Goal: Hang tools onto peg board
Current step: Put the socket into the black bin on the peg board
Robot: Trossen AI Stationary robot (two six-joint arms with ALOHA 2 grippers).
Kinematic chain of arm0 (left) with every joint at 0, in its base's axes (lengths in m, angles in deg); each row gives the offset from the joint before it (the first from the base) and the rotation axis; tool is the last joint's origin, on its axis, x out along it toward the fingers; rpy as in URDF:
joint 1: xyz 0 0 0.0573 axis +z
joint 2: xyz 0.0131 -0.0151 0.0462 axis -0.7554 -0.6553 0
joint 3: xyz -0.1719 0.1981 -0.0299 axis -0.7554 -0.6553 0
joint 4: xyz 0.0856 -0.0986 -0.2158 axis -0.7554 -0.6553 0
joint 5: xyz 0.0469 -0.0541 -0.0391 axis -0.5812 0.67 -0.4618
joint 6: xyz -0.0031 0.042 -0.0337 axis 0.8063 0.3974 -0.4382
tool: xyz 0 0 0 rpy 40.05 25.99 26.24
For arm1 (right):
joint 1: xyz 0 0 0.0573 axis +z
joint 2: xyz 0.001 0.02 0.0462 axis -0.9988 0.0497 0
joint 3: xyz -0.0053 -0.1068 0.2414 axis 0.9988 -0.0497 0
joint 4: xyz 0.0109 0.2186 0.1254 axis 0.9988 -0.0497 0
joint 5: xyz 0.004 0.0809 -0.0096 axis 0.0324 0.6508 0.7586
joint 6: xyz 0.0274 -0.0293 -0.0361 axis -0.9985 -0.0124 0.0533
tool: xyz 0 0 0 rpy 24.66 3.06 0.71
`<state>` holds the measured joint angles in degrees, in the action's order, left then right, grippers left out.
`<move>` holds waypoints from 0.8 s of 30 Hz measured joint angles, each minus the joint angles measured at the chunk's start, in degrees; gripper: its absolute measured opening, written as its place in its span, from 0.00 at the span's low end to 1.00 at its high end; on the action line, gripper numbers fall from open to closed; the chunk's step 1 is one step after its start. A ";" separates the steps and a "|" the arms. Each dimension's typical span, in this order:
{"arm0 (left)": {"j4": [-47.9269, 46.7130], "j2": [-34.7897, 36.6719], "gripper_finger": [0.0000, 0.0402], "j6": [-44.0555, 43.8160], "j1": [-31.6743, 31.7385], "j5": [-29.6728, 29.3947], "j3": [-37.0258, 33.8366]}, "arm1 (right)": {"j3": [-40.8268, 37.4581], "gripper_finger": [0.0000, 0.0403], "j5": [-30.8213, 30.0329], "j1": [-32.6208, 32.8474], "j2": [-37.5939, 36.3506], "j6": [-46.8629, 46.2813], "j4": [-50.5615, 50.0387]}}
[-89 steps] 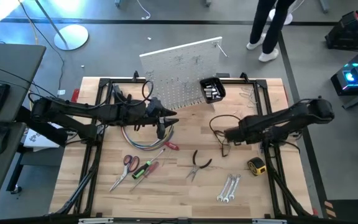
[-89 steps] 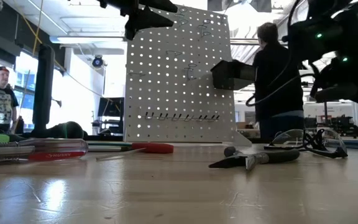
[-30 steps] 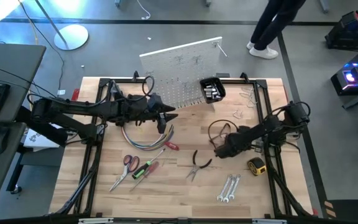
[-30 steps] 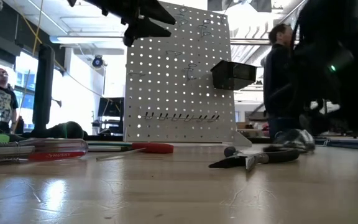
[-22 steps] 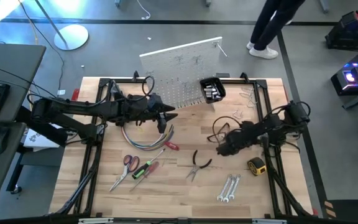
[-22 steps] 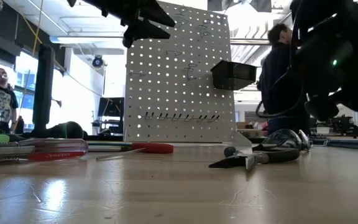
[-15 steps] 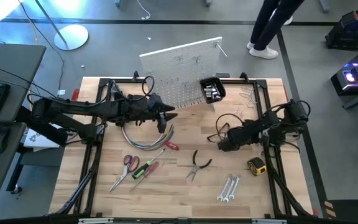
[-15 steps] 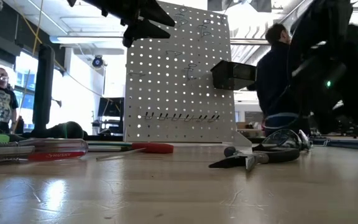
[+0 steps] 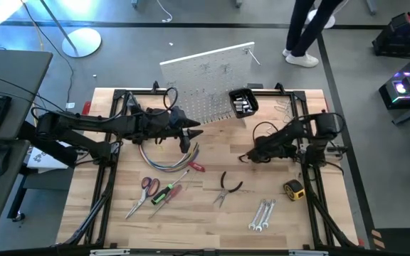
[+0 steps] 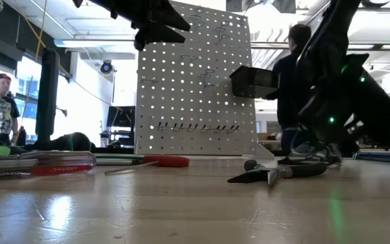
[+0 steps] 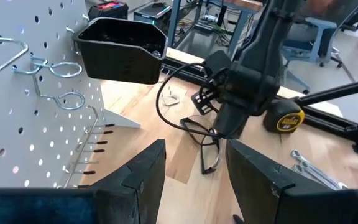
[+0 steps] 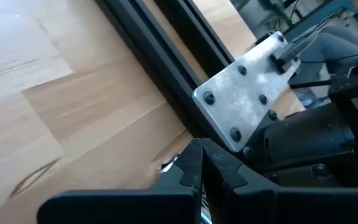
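The white peg board (image 9: 205, 85) stands at the table's far edge with a black bin (image 9: 244, 102) fixed to it. My left gripper (image 9: 191, 135) hovers open in front of the board, with nothing between its fingers (image 11: 148, 180). On the table lie red-handled scissors (image 9: 148, 186), a green screwdriver (image 9: 164, 192), black-handled pliers (image 9: 226, 186), silver wrenches (image 9: 262, 213) and a yellow tape measure (image 9: 294, 188). My right gripper (image 9: 246, 156) is shut and points down at the table beside the right-hand black frame. Dark-framed glasses (image 11: 204, 149) lie on the table right of the middle. My right gripper's shut fingertips (image 11: 229, 127) stand slanting down on the table's right side. I cannot tell whether they touch the glasses. The glasses lie flat on the table.
A curved bundle of coloured cables (image 9: 166, 160) and a red-handled screwdriver (image 9: 196, 167) lie below my left gripper. A black metal frame (image 9: 312, 192) runs along the table's sides. A person (image 9: 312, 28) stands beyond the far edge.
My right gripper has swung toward the table's far edge and a little down, staying shut, and has tipped further downward. It has ended up over the table's right side, near the right-hand frame.
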<state>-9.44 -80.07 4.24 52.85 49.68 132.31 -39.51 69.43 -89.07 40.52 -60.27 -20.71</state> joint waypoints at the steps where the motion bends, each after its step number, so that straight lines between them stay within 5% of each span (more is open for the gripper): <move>1: -0.06 0.00 0.41 0.01 0.00 0.00 0.00 | 0.00 0.00 0.13 -0.02 0.64 0.04 0.00; 12: -5.71 0.00 0.41 1.91 0.00 0.07 0.00 | -1.20 0.00 2.44 0.93 4.45 4.48 3.90; 18: -6.80 0.00 0.41 1.44 0.00 1.61 0.02 | 3.89 0.00 1.53 5.01 -3.12 9.95 -0.28; 24: -6.91 0.00 0.41 1.41 -0.04 2.58 0.02 | 5.82 0.00 2.14 7.98 -10.94 9.96 9.65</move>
<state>-16.35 -80.07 5.65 52.81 52.26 132.33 -33.69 71.57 -81.09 29.58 -50.31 -11.05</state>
